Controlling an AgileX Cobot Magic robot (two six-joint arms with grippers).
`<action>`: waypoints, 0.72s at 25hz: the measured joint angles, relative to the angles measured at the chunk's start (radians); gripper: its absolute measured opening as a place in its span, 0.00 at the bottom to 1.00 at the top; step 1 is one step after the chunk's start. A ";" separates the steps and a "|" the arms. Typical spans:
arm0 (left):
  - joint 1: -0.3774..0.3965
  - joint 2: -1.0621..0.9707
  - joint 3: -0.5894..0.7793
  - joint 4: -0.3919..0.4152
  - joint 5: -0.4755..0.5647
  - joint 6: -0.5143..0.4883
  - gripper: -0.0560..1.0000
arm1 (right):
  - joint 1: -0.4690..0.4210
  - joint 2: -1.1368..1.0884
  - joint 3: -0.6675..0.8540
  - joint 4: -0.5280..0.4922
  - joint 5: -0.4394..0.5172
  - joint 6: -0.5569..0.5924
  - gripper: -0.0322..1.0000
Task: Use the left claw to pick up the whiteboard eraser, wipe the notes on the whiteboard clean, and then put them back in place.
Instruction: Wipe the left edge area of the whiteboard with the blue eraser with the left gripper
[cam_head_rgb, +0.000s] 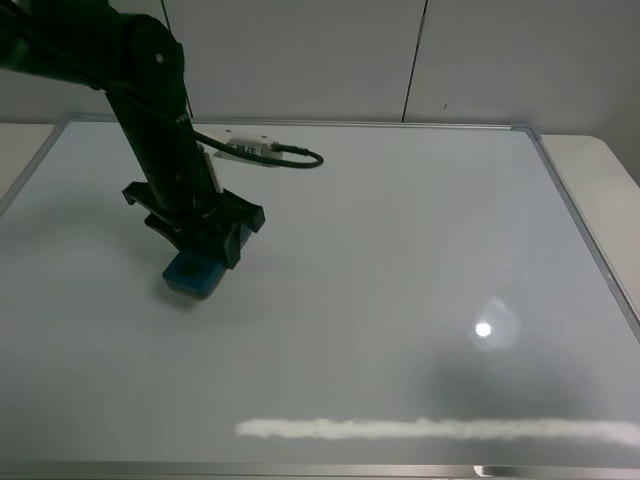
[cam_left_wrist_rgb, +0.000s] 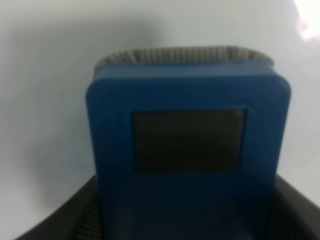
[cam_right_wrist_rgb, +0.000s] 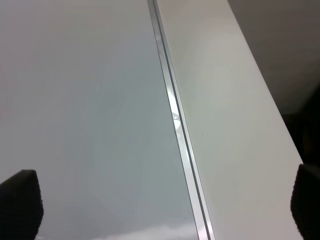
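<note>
The exterior high camera is mounted above and looks down across most of the whiteboard (cam_head_rgb: 400, 250) from a distance. The left wrist camera faces the whiteboard eraser (cam_left_wrist_rgb: 187, 150) at very close range, blurred; both views share it. The right wrist camera looks down at close range on the whiteboard's silver frame (cam_right_wrist_rgb: 175, 120) and the adjoining table (cam_right_wrist_rgb: 235, 125).

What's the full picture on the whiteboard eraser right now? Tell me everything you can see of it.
The whiteboard eraser is a blue block with rounded corners, plastic by its look, with a darker rectangular panel on its top face. In the left wrist view, a grey ribbed felt pad shows under its far edge. It appears to lie flat, pad down, on the left half of the whiteboard. The left claw stands over it, with a black finger against each side.
</note>
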 joint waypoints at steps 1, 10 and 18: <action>0.033 -0.025 0.000 0.020 0.000 -0.002 0.57 | 0.000 0.000 0.000 0.000 0.000 0.000 0.99; 0.350 -0.139 0.006 0.092 0.049 0.023 0.57 | 0.000 0.000 0.000 0.000 0.000 0.000 0.99; 0.443 -0.138 0.115 0.042 -0.091 0.092 0.57 | 0.000 0.000 0.000 0.000 0.000 0.000 0.99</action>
